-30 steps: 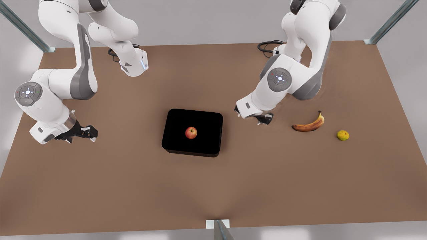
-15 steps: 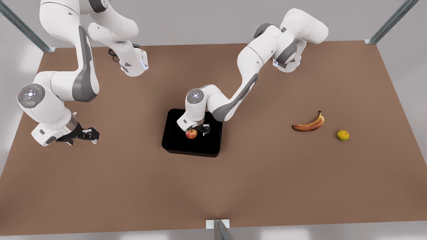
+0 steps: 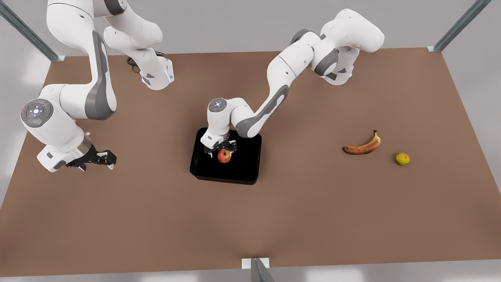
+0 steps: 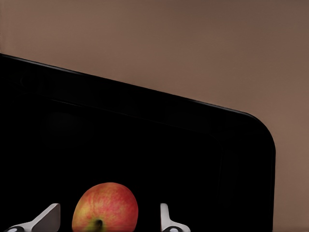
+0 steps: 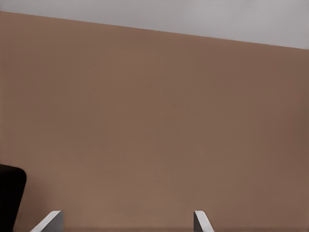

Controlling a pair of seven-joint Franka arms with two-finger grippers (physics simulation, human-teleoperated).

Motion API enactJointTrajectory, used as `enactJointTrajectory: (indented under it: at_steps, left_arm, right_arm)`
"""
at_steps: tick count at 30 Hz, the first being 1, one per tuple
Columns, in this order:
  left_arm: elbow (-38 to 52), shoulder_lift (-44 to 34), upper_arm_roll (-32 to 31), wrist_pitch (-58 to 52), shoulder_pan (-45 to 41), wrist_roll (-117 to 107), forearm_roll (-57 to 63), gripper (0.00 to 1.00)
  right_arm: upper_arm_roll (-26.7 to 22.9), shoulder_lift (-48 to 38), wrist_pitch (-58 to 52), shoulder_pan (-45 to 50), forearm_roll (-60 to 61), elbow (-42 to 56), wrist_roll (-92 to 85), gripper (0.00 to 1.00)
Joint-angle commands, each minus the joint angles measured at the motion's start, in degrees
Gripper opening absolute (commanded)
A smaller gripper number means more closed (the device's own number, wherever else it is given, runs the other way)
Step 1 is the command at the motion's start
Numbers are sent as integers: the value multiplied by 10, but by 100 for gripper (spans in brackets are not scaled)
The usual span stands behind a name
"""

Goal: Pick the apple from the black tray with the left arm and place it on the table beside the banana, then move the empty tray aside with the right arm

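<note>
Left gripper [image 3: 221, 149] jaws open astride apple [image 3: 224, 156] in tray [image 3: 246, 168]; right gripper [image 3: 105, 158] jaws open, waiting.

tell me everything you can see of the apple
The apple is small, round and red with a yellowish patch and a short dark stem, its skin smooth. It sits near the middle of the black tray. The left gripper is over it with jaws open, one finger on each side; a gap shows on both sides, so nothing grips it yet.
</note>
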Motion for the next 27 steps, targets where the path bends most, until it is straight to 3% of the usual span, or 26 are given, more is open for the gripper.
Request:
enactJointTrajectory:
  at_steps: [1,22,24,27]
  left_arm:
    - [-1,0,0,-32,-1,-84,7,100]
    - [-13,39,0,46,1,-93,-1,100]
    - [-13,39,0,48,1,-105,-1,80]
    - [-13,39,0,48,1,-100,1,76]
  right_arm:
    - [0,-1,0,0,1,1,0,100]
    - [0,1,0,1,1,0,0,100]
    - [0,1,0,1,1,0,0,100]
    - [0,1,0,1,1,0,0,100]
